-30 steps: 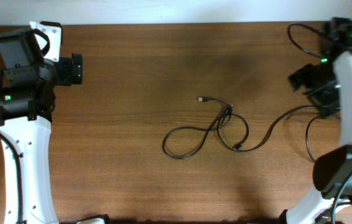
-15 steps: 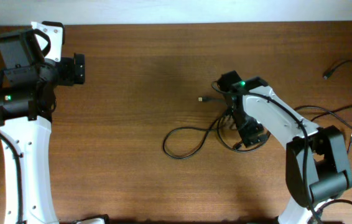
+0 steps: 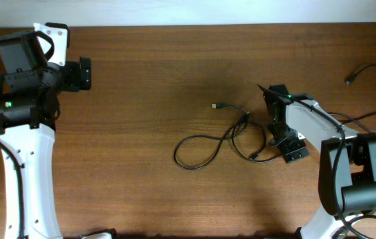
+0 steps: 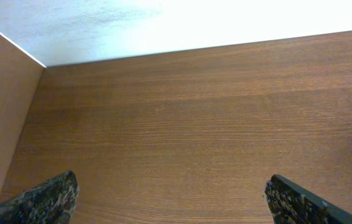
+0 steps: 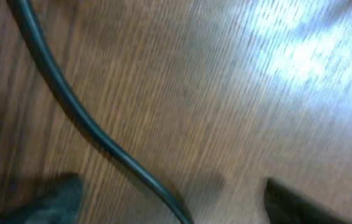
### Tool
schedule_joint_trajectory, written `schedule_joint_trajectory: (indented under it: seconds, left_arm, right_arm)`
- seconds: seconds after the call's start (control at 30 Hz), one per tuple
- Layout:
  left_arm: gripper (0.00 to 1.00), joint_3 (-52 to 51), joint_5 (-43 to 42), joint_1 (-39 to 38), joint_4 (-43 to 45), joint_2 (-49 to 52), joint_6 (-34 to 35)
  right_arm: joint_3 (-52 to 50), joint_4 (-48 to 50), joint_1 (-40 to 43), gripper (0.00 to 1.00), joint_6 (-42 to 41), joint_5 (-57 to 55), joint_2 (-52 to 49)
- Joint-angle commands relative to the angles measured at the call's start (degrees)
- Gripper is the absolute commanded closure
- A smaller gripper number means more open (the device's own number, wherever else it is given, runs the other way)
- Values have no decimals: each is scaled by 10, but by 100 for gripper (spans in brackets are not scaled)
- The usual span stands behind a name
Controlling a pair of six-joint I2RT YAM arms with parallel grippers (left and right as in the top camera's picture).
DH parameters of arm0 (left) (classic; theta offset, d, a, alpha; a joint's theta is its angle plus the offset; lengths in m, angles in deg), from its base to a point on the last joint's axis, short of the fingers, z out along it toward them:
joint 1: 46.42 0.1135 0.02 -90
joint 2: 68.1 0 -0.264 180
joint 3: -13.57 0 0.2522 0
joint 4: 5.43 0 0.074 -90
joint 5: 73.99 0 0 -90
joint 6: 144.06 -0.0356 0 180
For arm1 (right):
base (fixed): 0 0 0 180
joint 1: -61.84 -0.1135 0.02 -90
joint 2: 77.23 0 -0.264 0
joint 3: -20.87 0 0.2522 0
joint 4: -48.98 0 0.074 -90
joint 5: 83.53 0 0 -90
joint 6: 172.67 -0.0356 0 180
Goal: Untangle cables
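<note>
The right gripper (image 3: pixel 294 149) is being held low over the wooden table (image 3: pixel 141 79) and is being pointed down at it. Its jaws are being held wide apart, and nothing is being gripped. In the right wrist view its fingertips (image 5: pixel 58 199) are being shown blurred at the two lower corners. A single cable strand (image 5: pixel 95 134) is being seen running from ahead of them down into the gap between them, apart from both.

The cables (image 3: pixel 238 127) are lying in a loose tangle just beside this gripper, on the side facing the left arm. The nearest plug end (image 3: pixel 254 157) is being shown close to the gripper. A wide loop (image 3: pixel 191 153) is being spread out beyond the tangle, farther from the gripper, and a second plug end (image 3: pixel 216 105) is lying past the knot as well. Another thin black cord (image 3: pixel 357 72) with a small plug is lying well apart from the gripper, on the side away from the tangle.

The left gripper (image 3: pixel 82 73) is being held far from the cables, across the table from them. Its jaws are likewise being held fully apart and nothing is being grasped. In the left wrist view only bare wood and a pale wall (image 4: pixel 132 25) are being shown ahead of its fingertips (image 4: pixel 45 199).
</note>
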Motion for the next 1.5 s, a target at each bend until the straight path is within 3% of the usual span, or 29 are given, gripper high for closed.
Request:
schedule_joint_trajectory:
  seconds: [0.0,0.13,0.27,0.33,0.37,0.53,0.77,0.8,0.83,0.87,0.97,1.0,1.1,1.23,1.47]
  left_arm:
    - [2,2,-16,-1,1,-7,6]
    - [2,2,-16,-1,0,-7,6]
    - [2,2,-16,-1,0,-7,6]
    - [2,2,-18,-1,1,-7,6]
    - [2,2,-22,-1,1,-7,6]
    - [3,2,-26,-1,2,-7,6]
    - [2,2,-26,-1,2,-7,6]
    - [3,2,-26,-1,2,-7,6]
    - [2,2,-26,-1,2,-7,6]
    - [2,2,-26,-1,2,-7,6]
    - [2,2,-26,-1,2,-7,6]
    - [2,2,-26,-1,2,-7,6]
    - [2,2,-41,-1,2,-7,6]
    - [2,2,-41,-1,2,-7,6]
    - [2,2,-41,-1,-1,-7,6]
  right_arm:
    - [-27,-3,-1,61,21,11,-4]
    - [-60,26,-1,96,21,35,-4]
    - [-86,61,-1,96,31,66,-3]
    - [-70,60,-1,96,111,66,23]
    - [-55,54,-1,96,143,62,47]
    - [18,6,-1,96,152,46,231]
    - [170,-93,-1,96,250,-34,343]
    - [185,-104,-1,95,257,-35,344]
    - [185,-110,-1,59,257,-35,343]
    - [179,-128,-1,38,239,-35,336]
    - [136,-134,-1,24,127,-31,322]
    - [98,-113,-1,22,90,-8,315]
    - [-19,3,-1,22,89,76,296]
    - [-120,66,-24,23,70,100,260]
    - [-156,146,-99,23,57,87,213]
